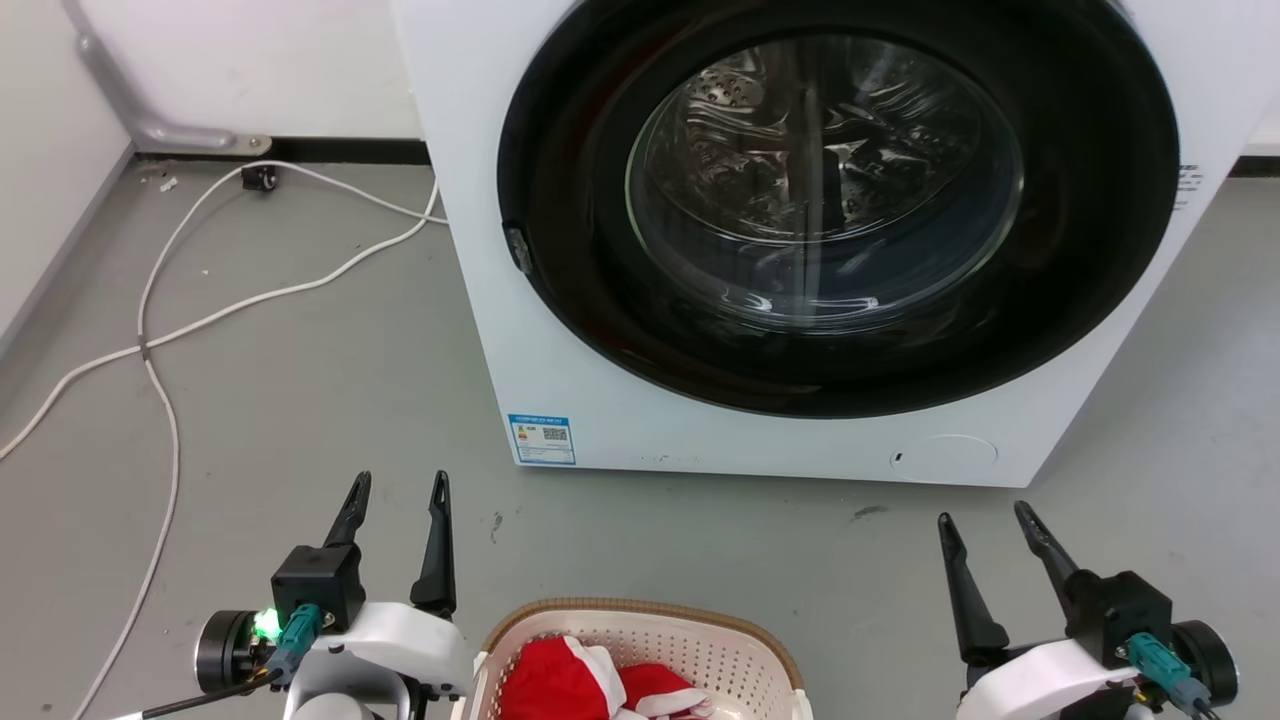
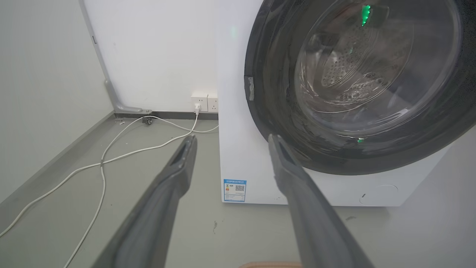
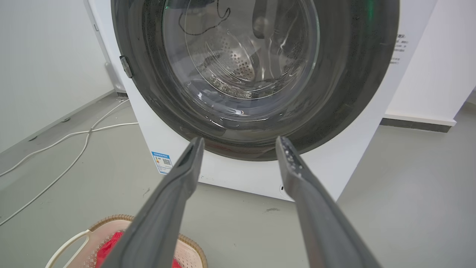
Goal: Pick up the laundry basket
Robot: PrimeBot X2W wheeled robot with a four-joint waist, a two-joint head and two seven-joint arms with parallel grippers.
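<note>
basket: laundry basket (image 1: pixel 640 608) sat bottom centre
left gripper (image 1: pixel 400 480): lower left, jaws apart, empty
right gripper (image 1: pixel 982 512): lower right, jaws apart, empty
next: likely needed clamping opposite rim sides, level lift

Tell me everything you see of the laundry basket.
The laundry basket is cream-white plastic with perforated walls, rounded corners and a brown woven-look rim. It stands upright on the grey floor before the washing machine, cut off by the head view's bottom edge. Red and white cloth lies inside. The open left gripper and right gripper flank it; neither holds it.
</note>
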